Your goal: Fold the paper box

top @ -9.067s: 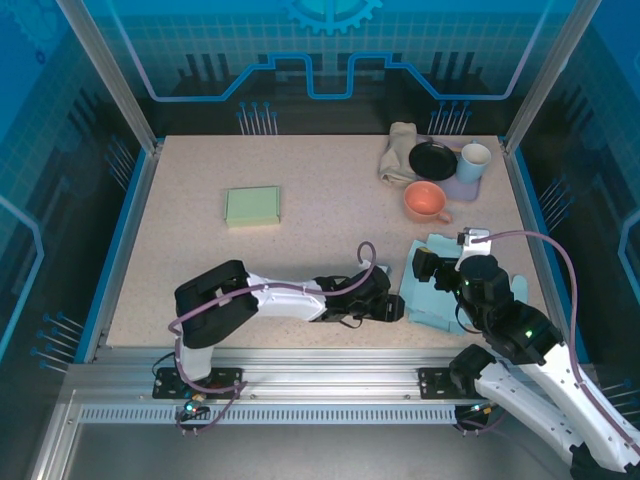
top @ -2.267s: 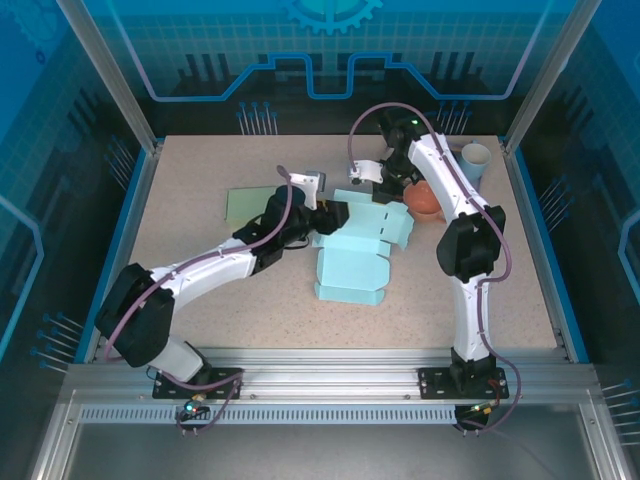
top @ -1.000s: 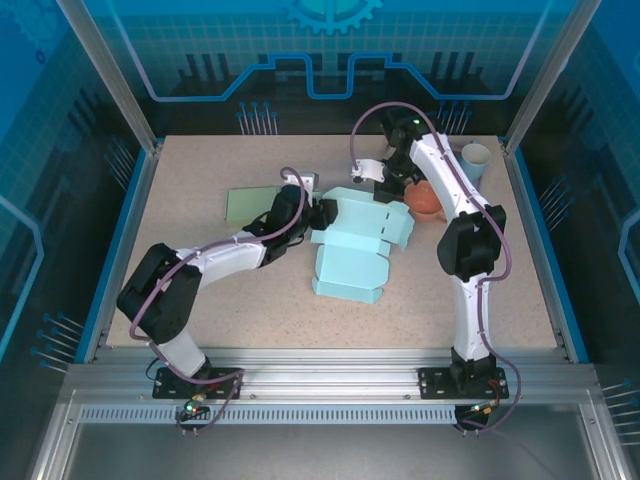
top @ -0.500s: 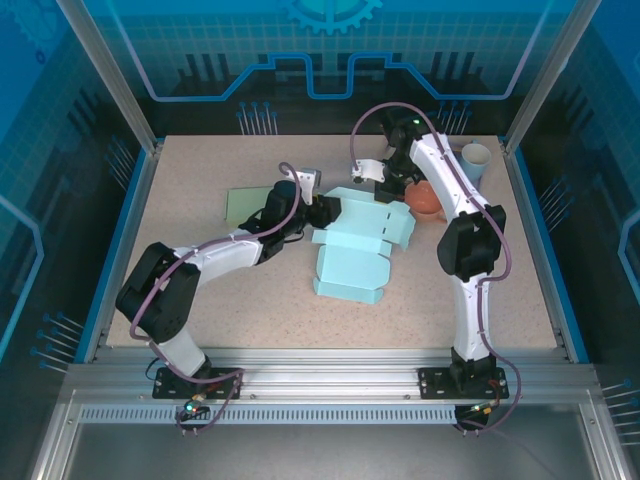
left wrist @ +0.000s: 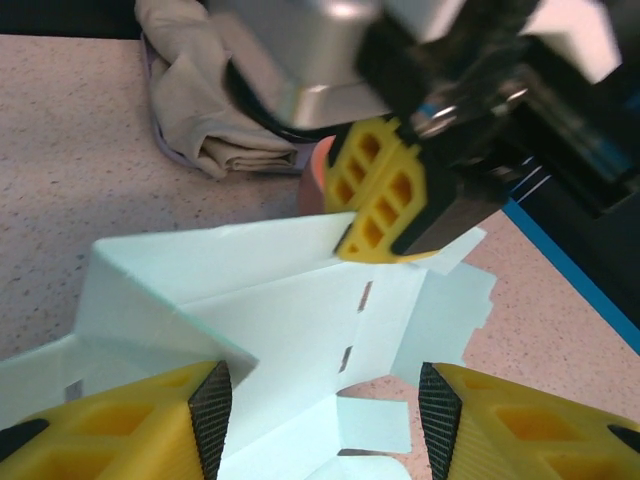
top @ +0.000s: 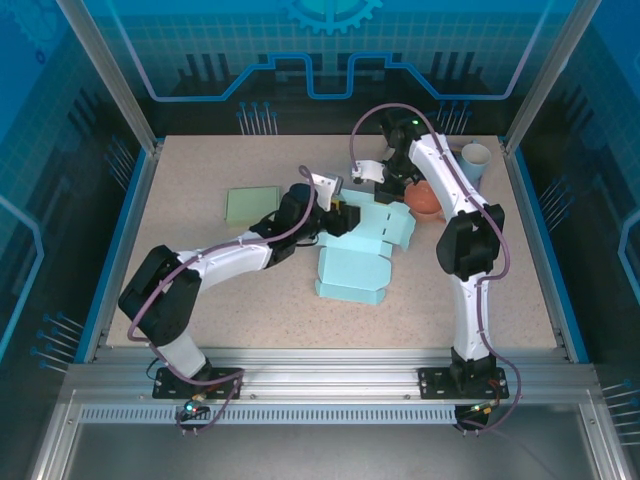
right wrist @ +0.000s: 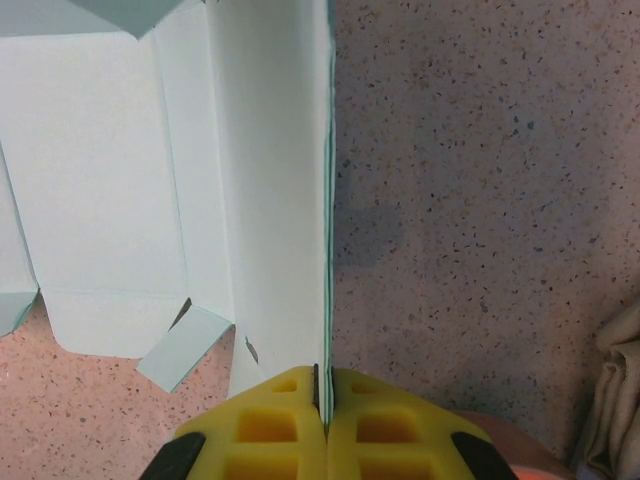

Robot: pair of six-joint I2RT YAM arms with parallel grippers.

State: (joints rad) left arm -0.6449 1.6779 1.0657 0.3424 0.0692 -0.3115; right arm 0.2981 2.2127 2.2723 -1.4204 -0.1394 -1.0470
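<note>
Two arms were out over the middle of the desk [top: 180,250], and both were working the paper box [top: 352,268]. The pale blue-green box lay opened out at the centre of the desk. Its near panels were flat and its far panels were lifted off the surface.

Right jaws: together, clamped on the box! In the right wrist view a raised flap stood on edge, and that edge ran straight into the seam between the two yellow pads [right wrist: 265,430]. The rest of the box [right wrist: 100,180] was spread flat to one side.

Left jaws: apart! In the left wrist view their yellow pads [left wrist: 110,425] sat wide on either side of a folded-up panel of the box [left wrist: 250,320], which lay in the gap unpinched. Beyond it, the right arm's pads [left wrist: 385,195] nipped the panel's top edge.

Around them, an orange cup [top: 428,203] sat just beside the box's far right corner, and a crumpled beige cloth [left wrist: 215,120] lay behind it. A flat pale-green box [top: 252,205] rested just left of the left arm's wrist, and a pale blue cup [top: 474,160] stood near the far right corner.
</note>
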